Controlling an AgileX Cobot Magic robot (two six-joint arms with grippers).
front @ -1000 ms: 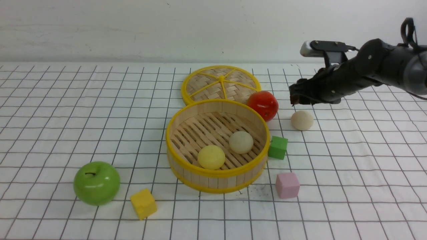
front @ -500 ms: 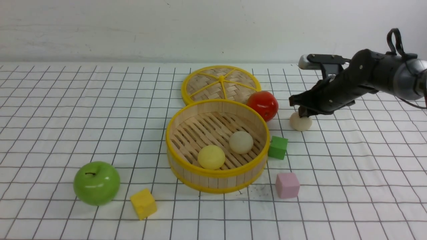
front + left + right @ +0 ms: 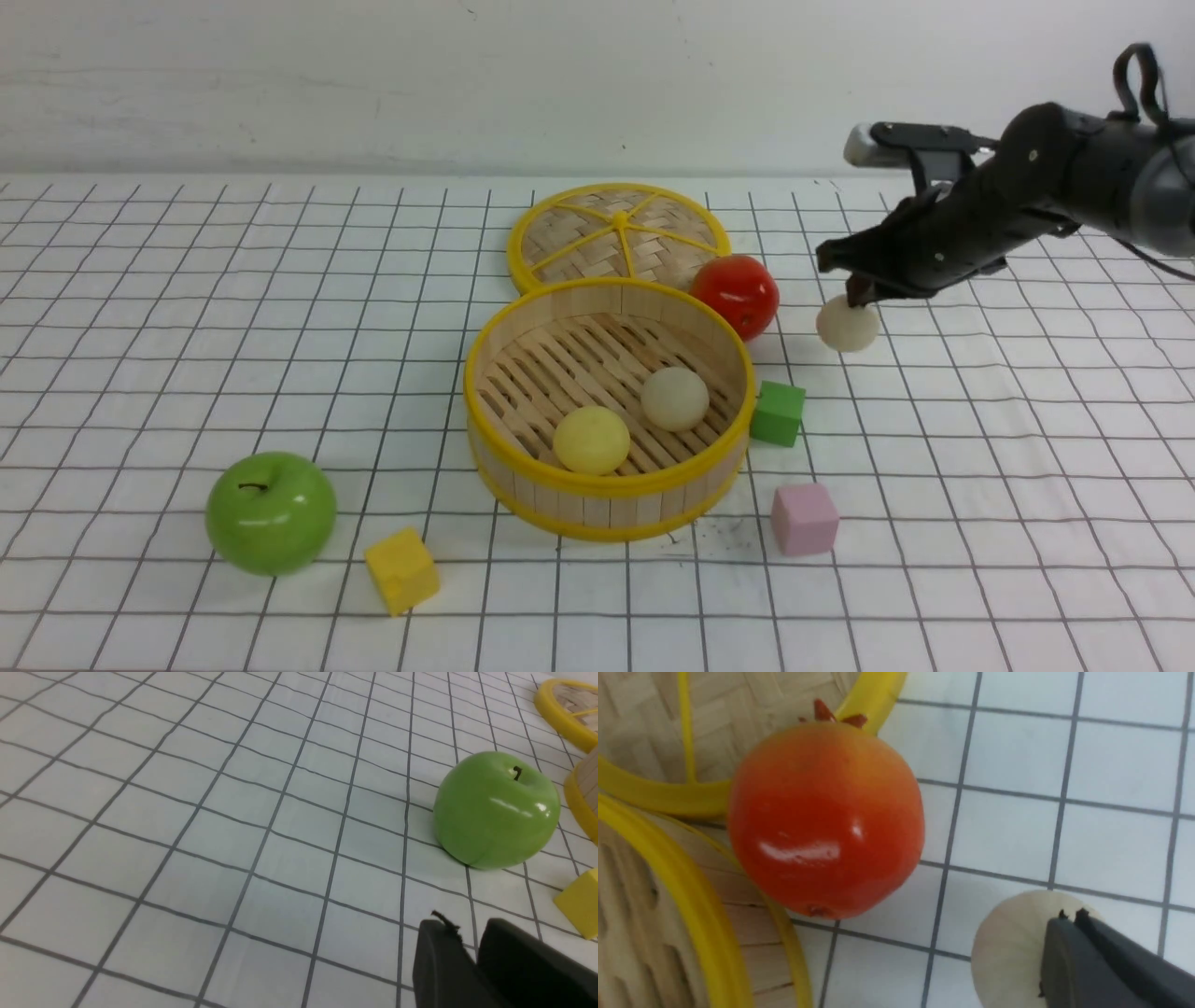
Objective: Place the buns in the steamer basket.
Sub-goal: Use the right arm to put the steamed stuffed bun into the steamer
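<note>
Two buns (image 3: 592,439) lie in the basket (image 3: 607,509). To its right, past the tomato (image 3: 736,294), the right gripper (image 3: 854,301) is pinched onto the top of the third bun (image 3: 848,327), just off the tabletop (image 3: 980,467). It looks light and soft, so that shallow, near-closed pinch may slip; a grip across its middle seems safer.
</note>
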